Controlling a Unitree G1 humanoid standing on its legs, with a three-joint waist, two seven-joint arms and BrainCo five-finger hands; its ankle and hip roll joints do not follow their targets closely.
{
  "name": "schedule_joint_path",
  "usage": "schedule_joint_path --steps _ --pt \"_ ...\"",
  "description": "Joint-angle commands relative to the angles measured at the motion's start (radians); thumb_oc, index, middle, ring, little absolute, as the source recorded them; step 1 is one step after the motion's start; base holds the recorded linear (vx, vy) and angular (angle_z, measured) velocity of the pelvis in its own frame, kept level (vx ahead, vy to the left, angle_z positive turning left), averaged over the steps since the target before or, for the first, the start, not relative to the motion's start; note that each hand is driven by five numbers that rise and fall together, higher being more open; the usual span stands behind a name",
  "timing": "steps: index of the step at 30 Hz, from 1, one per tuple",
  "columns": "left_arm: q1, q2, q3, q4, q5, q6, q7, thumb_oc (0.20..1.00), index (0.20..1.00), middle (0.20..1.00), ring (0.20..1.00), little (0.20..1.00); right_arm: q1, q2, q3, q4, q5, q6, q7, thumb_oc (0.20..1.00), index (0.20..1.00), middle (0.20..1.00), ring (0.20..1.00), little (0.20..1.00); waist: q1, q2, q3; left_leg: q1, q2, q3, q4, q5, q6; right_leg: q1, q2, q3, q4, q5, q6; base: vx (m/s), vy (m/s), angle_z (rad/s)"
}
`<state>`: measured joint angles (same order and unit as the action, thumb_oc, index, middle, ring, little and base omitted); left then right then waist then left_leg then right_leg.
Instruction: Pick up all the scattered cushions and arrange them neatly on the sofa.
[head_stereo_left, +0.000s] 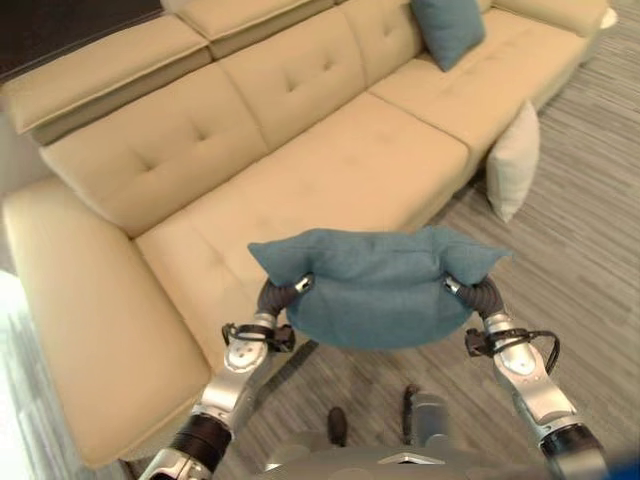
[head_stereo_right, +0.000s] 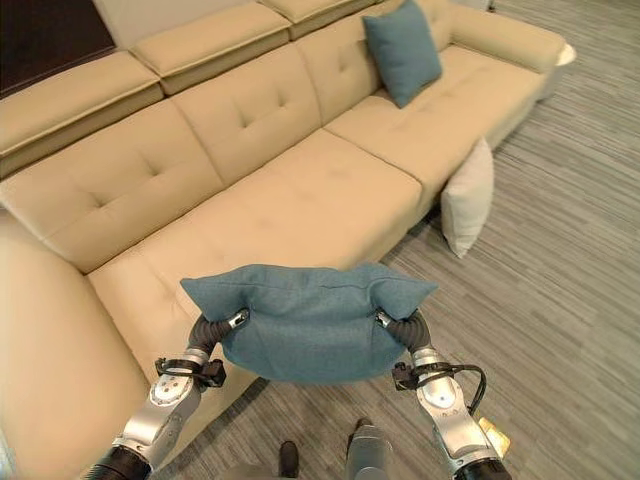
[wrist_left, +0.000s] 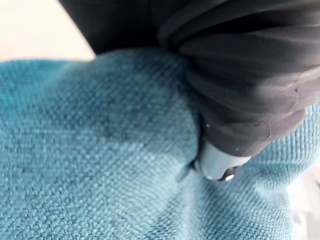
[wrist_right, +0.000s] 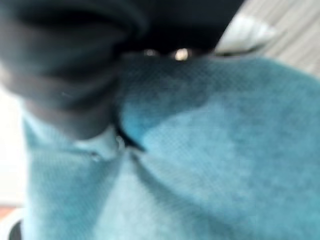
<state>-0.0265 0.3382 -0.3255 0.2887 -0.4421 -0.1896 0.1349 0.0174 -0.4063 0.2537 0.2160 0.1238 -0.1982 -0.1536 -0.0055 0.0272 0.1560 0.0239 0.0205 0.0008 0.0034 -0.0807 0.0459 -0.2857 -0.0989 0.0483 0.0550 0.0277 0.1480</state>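
- Teal fabric first: a teal cushion (head_stereo_left: 378, 288) hangs in the air between the two hands, just in front of the tan sofa (head_stereo_left: 330, 170) and above the striped grey floor (head_stereo_right: 560, 290).
- The left hand (head_stereo_left: 283, 293) digs into one end of the cushion and the right hand (head_stereo_left: 472, 291) into the other. In both wrist views the fingers sink into the cloth, so they appear to be pinching it, though the tips are mostly buried.
- Done so far, by the look of it: a second teal cushion (head_stereo_right: 402, 50) already leans upright against the sofa's backrest at the far end.
- Left to do: set the carried cushion on the seat, then fetch the cream cushion (head_stereo_right: 469, 198), which stands on the floor propped against the sofa's front.
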Motion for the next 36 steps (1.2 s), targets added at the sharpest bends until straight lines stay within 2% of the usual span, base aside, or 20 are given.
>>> schedule_joint_path --steps 1,4,8,9,10,11,12,14,15,16,17,18,21,23,27,29,30,32,33,36 --pt "-0.054 -0.015 -0.026 -0.110 0.006 -0.092 -0.029 0.200 0.200 0.200 0.200 0.200 -0.051 0.028 -0.031 -0.068 -0.002 -0.073 0.003 0.200 0.200 0.200 0.200 0.200 -0.008 -0.068 -0.032 0.026 -0.052 0.035 0.044 -0.016 -0.050 0.136 0.015 -0.028 0.020 0.036 0.026 0.15 -0.153 0.84" --pt "-0.037 -0.026 -0.021 -0.111 0.002 -0.090 -0.033 0.200 0.200 0.200 0.200 0.200 -0.033 0.015 -0.039 -0.083 -0.002 -0.075 0.009 0.200 0.200 0.200 0.200 0.200 -0.003 -0.073 -0.053 0.035 -0.033 0.008 0.041 0.005 -0.075 0.182 0.024 -0.048 0.005 0.022 0.007 0.15 -0.185 0.73" --pt "-0.026 -0.038 -0.016 -0.114 -0.011 -0.084 -0.031 0.200 0.200 0.200 0.200 0.200 0.006 0.009 -0.066 -0.102 0.021 -0.081 0.007 0.200 0.200 0.200 0.200 0.200 -0.020 -0.078 -0.060 0.014 0.006 -0.005 0.064 0.033 -0.116 0.228 0.029 -0.120 -0.010 -0.014 -0.026 0.08 -0.218 0.71" --pt "-0.025 -0.041 -0.009 -0.111 -0.021 -0.089 -0.027 0.200 0.200 0.200 0.200 0.200 0.017 0.007 -0.072 -0.107 0.037 -0.086 0.003 0.200 0.200 0.200 0.200 0.200 -0.029 -0.087 -0.053 -0.020 0.015 -0.004 0.114 0.046 -0.134 0.243 0.033 -0.154 -0.019 -0.021 -0.037 0.04 -0.247 1.23" --pt "-0.023 -0.040 -0.006 -0.112 -0.026 -0.091 -0.026 0.200 0.200 0.200 0.200 0.200 0.020 0.005 -0.075 -0.113 0.046 -0.088 0.003 0.200 0.200 0.200 0.200 0.200 -0.030 -0.091 -0.050 -0.036 0.016 0.000 0.142 0.048 -0.137 0.249 0.032 -0.165 -0.020 -0.024 -0.042 0.03 -0.249 1.47" --pt "-0.013 -0.036 0.005 -0.119 -0.035 -0.089 -0.028 0.200 0.200 0.200 0.200 0.200 0.029 0.005 -0.084 -0.115 0.056 -0.091 0.007 0.200 0.200 0.200 0.200 0.200 -0.033 -0.098 -0.040 -0.070 0.027 0.044 0.193 0.048 -0.134 0.265 0.027 -0.200 -0.023 -0.032 -0.052 0.03 -0.153 1.36" --pt "-0.005 -0.038 0.005 -0.127 -0.038 -0.084 -0.032 0.200 0.200 0.200 0.200 0.200 0.043 0.009 -0.096 -0.124 0.060 -0.090 -0.001 0.200 0.200 0.200 0.200 0.200 -0.046 -0.100 -0.037 -0.083 0.053 0.148 0.160 0.047 -0.117 0.278 0.019 -0.235 -0.028 -0.046 -0.051 0.04 -0.106 1.34" --pt "-0.004 -0.039 -0.001 -0.128 -0.034 -0.084 -0.039 0.200 0.200 0.200 0.200 0.200 0.045 0.011 -0.108 -0.127 0.059 -0.090 -0.011 0.200 0.200 0.200 0.200 0.200 -0.054 -0.091 -0.039 -0.110 0.051 0.235 0.099 0.073 -0.111 0.292 0.018 -0.272 -0.036 -0.052 -0.048 0.05 -0.009 1.00" --pt "-0.003 -0.039 -0.001 -0.128 -0.034 -0.084 -0.038 0.200 0.200 0.200 0.200 0.200 0.045 0.011 -0.108 -0.127 0.059 -0.090 -0.011 0.200 0.200 0.200 0.200 0.200 -0.055 -0.091 -0.041 -0.110 0.049 0.235 0.095 0.076 -0.111 0.291 0.017 -0.272 -0.037 -0.052 -0.047 0.19 0.057 0.93" --pt "-0.008 -0.039 -0.003 -0.129 -0.028 -0.086 -0.039 0.200 0.200 0.200 0.200 0.200 0.033 0.015 -0.113 -0.125 0.050 -0.089 -0.022 0.200 0.200 0.200 0.200 0.200 -0.047 -0.086 -0.042 -0.154 0.036 0.257 0.069 0.113 -0.116 0.307 0.019 -0.286 -0.031 -0.070 -0.040 0.17 0.049 0.72" --pt "-0.008 -0.039 -0.003 -0.129 -0.028 -0.086 -0.040 0.200 0.200 0.200 0.200 0.200 0.033 0.015 -0.113 -0.125 0.050 -0.089 -0.022 0.200 0.200 0.200 0.200 0.200 -0.047 -0.086 -0.042 -0.154 0.036 0.257 0.070 0.113 -0.116 0.306 0.018 -0.285 -0.030 -0.070 -0.040 0.33 0.129 0.26" --pt "0.002 -0.039 0.005 -0.144 -0.036 -0.088 -0.040 0.200 0.200 0.200 0.200 0.200 0.029 0.023 -0.115 -0.121 0.043 -0.086 -0.025 0.200 0.200 0.200 0.200 0.200 -0.039 -0.083 -0.051 -0.141 0.017 0.232 0.059 0.094 -0.103 0.311 0.009 -0.279 -0.002 -0.081 -0.028 0.24 0.125 -0.02" --pt "0.018 -0.028 0.014 -0.159 -0.031 -0.084 -0.042 0.200 0.200 0.200 0.200 0.200 0.015 0.032 -0.123 -0.104 0.035 -0.084 -0.028 0.200 0.200 0.200 0.200 0.200 -0.026 -0.082 -0.054 -0.102 -0.004 0.235 0.052 0.063 -0.071 0.314 -0.025 -0.257 0.073 -0.082 -0.007 0.26 0.173 -0.33" --pt "0.027 -0.021 0.024 -0.172 -0.027 -0.083 -0.045 0.200 0.200 0.200 0.200 0.200 0.004 0.038 -0.123 -0.099 0.021 -0.082 -0.026 0.200 0.200 0.200 0.200 0.200 -0.005 -0.078 -0.049 -0.073 -0.018 0.249 0.052 0.036 -0.044 0.282 -0.067 -0.260 0.179 -0.038 0.017 0.17 0.186 -0.35" --pt "0.021 -0.003 0.027 -0.181 -0.024 -0.082 -0.040 0.200 0.200 0.200 0.200 0.200 -0.008 0.044 -0.119 -0.092 0.011 -0.080 -0.024 0.200 0.200 0.200 0.200 0.200 -0.003 -0.068 -0.038 -0.030 -0.023 0.233 0.044 0.016 -0.018 0.213 -0.075 -0.218 0.320 0.012 0.028 0.14 0.104 -0.20" --pt "0.018 -0.002 0.020 -0.177 -0.019 -0.081 -0.045 0.200 0.200 0.200 0.200 0.200 -0.010 0.036 -0.117 -0.094 0.014 -0.079 -0.015 0.200 0.200 0.200 0.200 0.200 -0.019 -0.065 -0.039 -0.006 -0.026 0.202 0.034 0.007 -0.019 0.163 -0.008 -0.141 0.294 -0.026 0.009 0.25 0.045 0.22" --pt "0.021 -0.001 0.027 -0.178 -0.020 -0.086 -0.043 0.200 0.200 0.200 0.200 0.200 -0.028 0.032 -0.108 -0.092 0.023 -0.082 -0.012 0.200 0.200 0.200 0.200 0.200 -0.018 -0.064 -0.038 0.014 -0.031 0.184 0.021 0.000 -0.023 0.128 0.011 -0.129 0.209 -0.033 -0.001 0.25 -0.018 0.34" --pt "0.021 -0.001 0.028 -0.176 -0.020 -0.085 -0.041 0.200 0.200 0.200 0.200 0.200 -0.031 0.030 -0.105 -0.092 0.027 -0.083 -0.015 0.200 0.200 0.200 0.200 0.200 -0.022 -0.064 -0.035 0.024 -0.033 0.174 0.020 -0.006 -0.024 0.122 0.021 -0.121 0.177 -0.026 -0.001 0.19 -0.043 0.14" --pt "0.020 -0.005 0.030 -0.168 -0.018 -0.085 -0.037 0.200 0.200 0.200 0.200 0.200 -0.035 0.027 -0.100 -0.090 0.027 -0.084 -0.012 0.200 0.200 0.200 0.200 0.200 -0.031 -0.075 -0.032 0.043 -0.048 0.142 0.024 -0.019 -0.025 0.092 0.057 -0.076 0.082 0.001 0.003 0.23 -0.077 0.04" --pt "0.017 -0.007 0.029 -0.168 -0.021 -0.086 -0.037 0.200 0.200 0.200 0.200 0.200 -0.032 0.019 -0.100 -0.091 0.021 -0.081 -0.015 0.200 0.200 0.200 0.200 0.200 -0.044 -0.080 -0.030 0.060 -0.051 0.109 0.035 -0.032 -0.032 0.090 0.078 -0.057 0.054 0.024 0.010 0.19 -0.079 0.37"
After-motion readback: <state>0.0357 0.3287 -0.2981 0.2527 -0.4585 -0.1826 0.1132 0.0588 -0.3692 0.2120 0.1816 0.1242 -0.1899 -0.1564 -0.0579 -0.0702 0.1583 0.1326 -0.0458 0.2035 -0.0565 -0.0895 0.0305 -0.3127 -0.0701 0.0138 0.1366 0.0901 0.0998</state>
